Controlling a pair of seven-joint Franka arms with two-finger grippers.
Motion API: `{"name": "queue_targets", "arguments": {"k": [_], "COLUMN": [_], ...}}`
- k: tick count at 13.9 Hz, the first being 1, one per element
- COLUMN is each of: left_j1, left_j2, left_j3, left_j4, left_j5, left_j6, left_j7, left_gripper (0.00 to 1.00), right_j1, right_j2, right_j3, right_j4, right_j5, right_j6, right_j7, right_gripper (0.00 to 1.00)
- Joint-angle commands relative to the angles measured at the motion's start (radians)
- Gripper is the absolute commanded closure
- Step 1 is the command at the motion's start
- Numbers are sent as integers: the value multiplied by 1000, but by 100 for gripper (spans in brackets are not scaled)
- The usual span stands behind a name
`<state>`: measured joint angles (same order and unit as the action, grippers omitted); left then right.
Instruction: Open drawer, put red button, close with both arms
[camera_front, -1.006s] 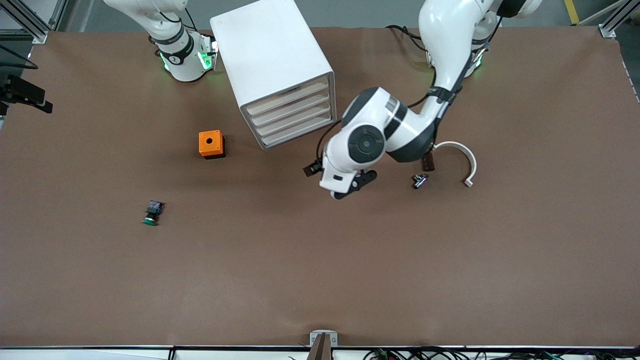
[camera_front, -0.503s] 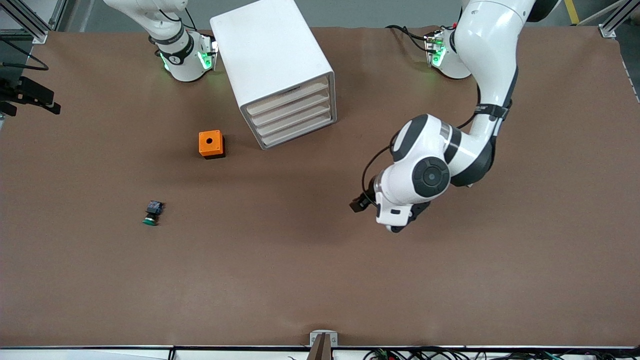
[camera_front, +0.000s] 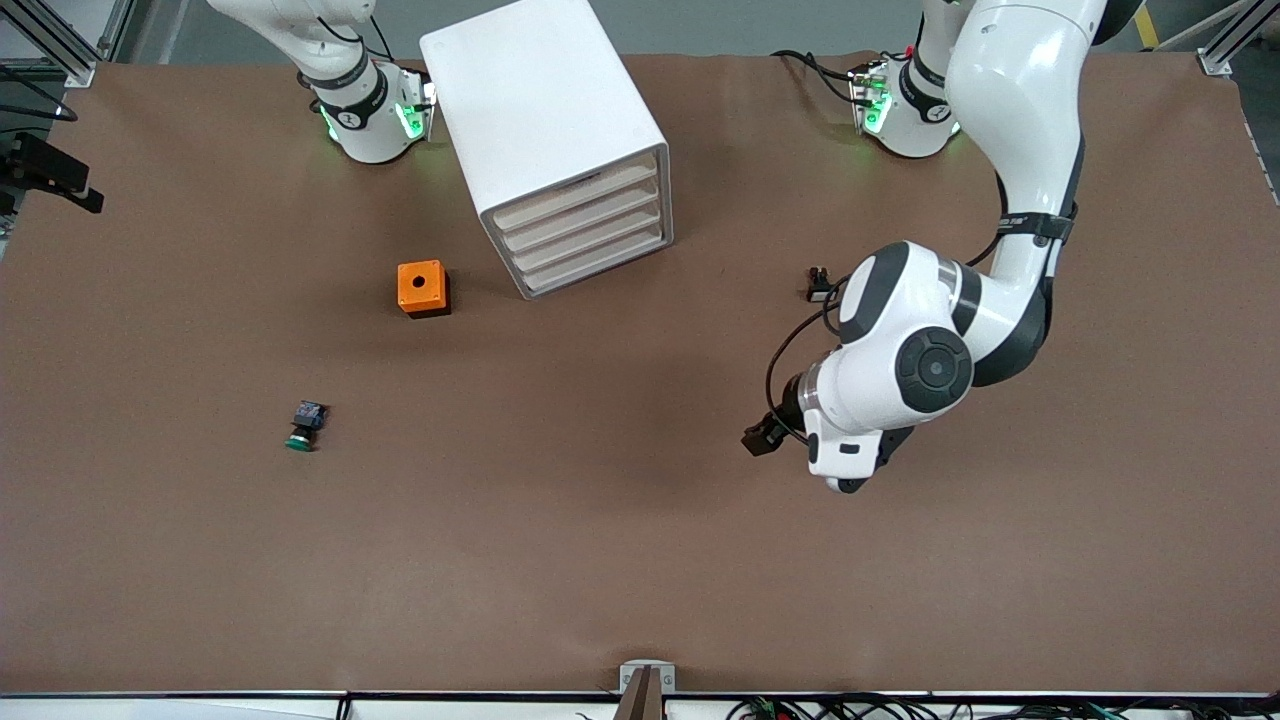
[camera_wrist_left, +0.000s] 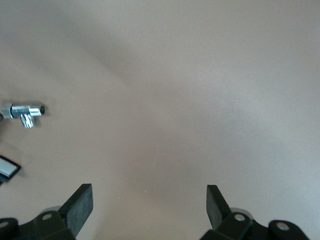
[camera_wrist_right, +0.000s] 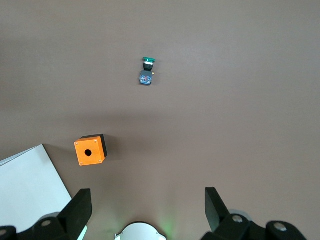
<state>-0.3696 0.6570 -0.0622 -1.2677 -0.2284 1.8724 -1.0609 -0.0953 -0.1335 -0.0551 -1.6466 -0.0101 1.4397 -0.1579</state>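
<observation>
The white cabinet (camera_front: 545, 120) stands near the right arm's base, and all four beige drawer fronts (camera_front: 585, 235) are shut. No red button shows in any view. The left arm's wrist (camera_front: 905, 370) hangs over bare table toward the left arm's end and hides its own gripper in the front view. In the left wrist view the left gripper (camera_wrist_left: 148, 207) is open and empty above the brown mat. The right gripper (camera_wrist_right: 145, 207) is open and empty, high over its own base (camera_wrist_right: 140, 231). The cabinet's corner (camera_wrist_right: 27, 187) shows there too.
An orange box with a round hole (camera_front: 422, 288) (camera_wrist_right: 90, 151) sits beside the cabinet. A green-capped button (camera_front: 303, 427) (camera_wrist_right: 146, 71) lies nearer the front camera. A small dark part (camera_front: 822, 287) lies by the left arm. A silver fitting (camera_wrist_left: 22, 111) lies on the mat.
The left arm has swung away from the cabinet's front toward its own end of the table and nearer the front camera. It now covers the silver fitting and a white curved piece.
</observation>
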Motion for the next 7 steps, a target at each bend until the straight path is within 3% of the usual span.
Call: {"name": "queue_targets", "arguments": {"k": [1,4,7], "left_j1": [49,99,149], "left_j2": [-19,-83,-138], "left_j3": [-7,-7,-5], "left_j4": [-4,-18,-22], "left_j5": [17,20,21], "left_j6": [-5,-47,-198], "left_j7": [149,273,453], "left_gripper": [0,0,0], "right_j1": [-14,-14,-14], "right_j2": [-18,-12,-12], "right_j3": [12,11,11], "right_j4": [-13,10,27], "right_j5": [-21,-19,-10], "right_j6": [22,41,56], "right_j7": [-5,-8,0], "right_gripper": [0,0,0]}}
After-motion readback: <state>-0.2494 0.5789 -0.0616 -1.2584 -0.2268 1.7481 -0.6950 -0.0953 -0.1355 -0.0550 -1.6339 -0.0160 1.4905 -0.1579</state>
